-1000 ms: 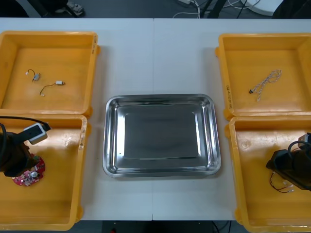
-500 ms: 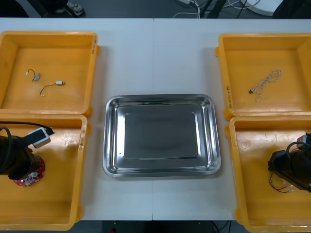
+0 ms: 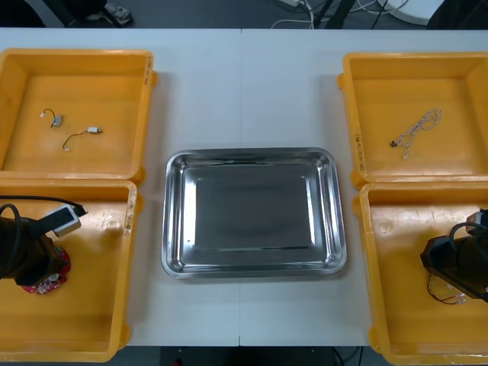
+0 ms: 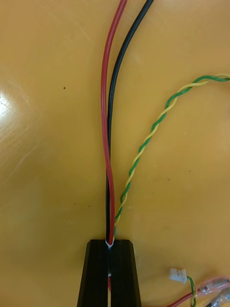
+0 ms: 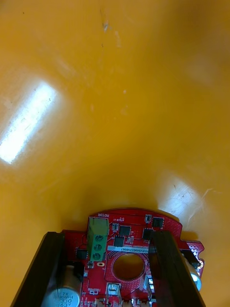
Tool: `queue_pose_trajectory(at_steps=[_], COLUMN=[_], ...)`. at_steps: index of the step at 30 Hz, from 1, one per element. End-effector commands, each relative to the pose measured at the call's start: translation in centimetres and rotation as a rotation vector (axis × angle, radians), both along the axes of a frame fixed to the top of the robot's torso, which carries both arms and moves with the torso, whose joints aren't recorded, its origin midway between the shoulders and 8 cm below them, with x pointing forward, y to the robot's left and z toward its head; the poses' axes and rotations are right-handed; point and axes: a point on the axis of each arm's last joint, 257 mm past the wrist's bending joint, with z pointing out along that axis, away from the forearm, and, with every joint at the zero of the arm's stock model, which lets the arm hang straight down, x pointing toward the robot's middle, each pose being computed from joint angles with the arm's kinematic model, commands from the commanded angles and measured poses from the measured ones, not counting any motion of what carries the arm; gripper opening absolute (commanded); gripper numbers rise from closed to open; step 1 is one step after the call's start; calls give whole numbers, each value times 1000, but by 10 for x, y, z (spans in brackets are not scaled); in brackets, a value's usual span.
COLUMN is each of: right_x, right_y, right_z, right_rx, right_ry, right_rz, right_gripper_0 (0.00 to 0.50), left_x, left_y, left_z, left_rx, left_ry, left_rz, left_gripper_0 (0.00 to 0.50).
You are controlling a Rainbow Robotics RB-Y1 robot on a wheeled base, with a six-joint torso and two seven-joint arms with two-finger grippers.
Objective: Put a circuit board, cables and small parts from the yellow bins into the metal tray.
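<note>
Left end effector (image 5: 106,235): down in the near-left bin (image 3: 91,305), at the worktop's near left corner, right over the board.
Left fingers (image 5: 40,273): spread apart, one at each side of the board's middle hole. The board's rim shows past the outer side of one finger, so this looks released rather than clenched, though I cannot see whether the pads touch.
Board (image 5: 127,240): round and red, lying flat on the floor of the near-left bin, with a green terminal block beside one finger.
Right end effector (image 4: 111,242): low in the near-right bin (image 3: 404,305), at the near right corner.
Right fingers (image 4: 96,273): pressed together, grasping the red-black cable at their tips.
Red-black cable (image 4: 110,120): two wires side by side, running straight out from the fingertips over the bin floor.
Green-yellow cable (image 4: 148,136): twisted, just beside the red-black cable, curving off to one side; also held.
White plug (image 4: 178,275): small, on the bin floor near the right fingers.
Tray (image 3: 177,221): bare, shiny metal, in the middle of the worktop between the bins.
Far-left bin (image 3: 99,84): holds two small parts (image 3: 56,120) with thin dark leads, lying near each other.
Far-right bin (image 3: 381,99): holds the blue-white cable (image 3: 418,130), twisted, lying loose at a slant.
Worktop (image 3: 244,84): light, carrying all four bins and the tray.
</note>
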Motion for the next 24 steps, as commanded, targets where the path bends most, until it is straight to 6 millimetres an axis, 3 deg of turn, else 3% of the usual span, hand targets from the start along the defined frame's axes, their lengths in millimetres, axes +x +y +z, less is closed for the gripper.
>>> queue_pose_trajectory(at_steps=[1,3,4,6,7,18,24], right_x=[11,12,11,9,8,-5,1], right_y=[-1,-3,-4,-7,-8,-19,-14], right_z=[27,36,43,55,60,120,142], right_rx=[-4,-14,-21,-33,-38,-135,-157], right_ry=[-33,-33,-34,-34,-35,-46,-115], right_rz=[-28,-24,-22,-21,-21,-9,17], right_gripper_0=[0,0,0,0,0,0,0], left_x=[6,6,7,7,7,9,14], left_y=[14,14,13,13,13,12,9], left_z=[10,10,10,11,11,12,24], left_rx=[106,106,107,106,105,103,108], left_ry=[-17,-17,-19,-20,-21,-25,-17], left_rz=[-150,-150,-152,-151,-151,-154,-155], left_gripper_0=[371,296,227,23,3,0,0])
